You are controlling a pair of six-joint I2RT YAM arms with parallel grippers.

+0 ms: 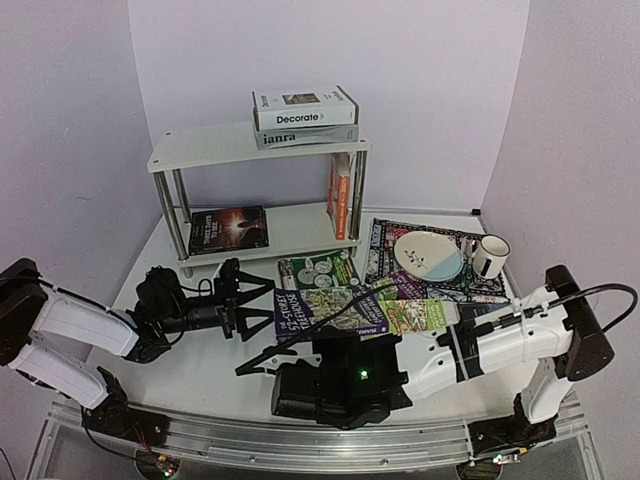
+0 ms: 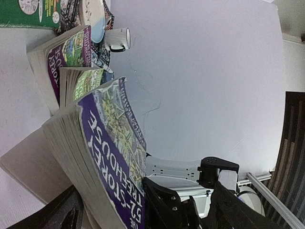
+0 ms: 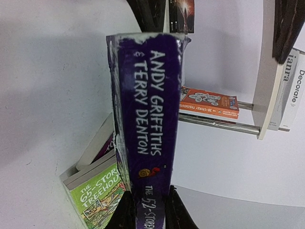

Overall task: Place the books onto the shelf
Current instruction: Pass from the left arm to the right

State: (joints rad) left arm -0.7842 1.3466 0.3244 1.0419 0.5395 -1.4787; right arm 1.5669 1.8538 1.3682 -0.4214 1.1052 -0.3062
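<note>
A purple Treehouse book (image 1: 330, 310) is held flat, cover up, spine toward me. My right gripper (image 3: 148, 202) is shut on that spine (image 3: 147, 95) from the near side (image 1: 318, 338). My left gripper (image 1: 262, 303) is open, its fingers either side of the same book's left end (image 2: 102, 143) without pressing it. The white shelf (image 1: 200, 148) stands behind, with "Decorate" (image 1: 303, 108) on "ianra" (image 1: 300, 137) on top, a dark book (image 1: 228, 230) and upright orange books (image 1: 342, 195) on the lower tier. A green book (image 1: 318, 270) and a green Treehouse paperback (image 1: 420, 315) lie on the table.
At the right, a patterned placemat (image 1: 385, 245) carries a plate (image 1: 428, 255) and a striped mug (image 1: 488, 256). Another purple paperback (image 2: 71, 47) lies behind the held book. Walls close the table at the back and both sides.
</note>
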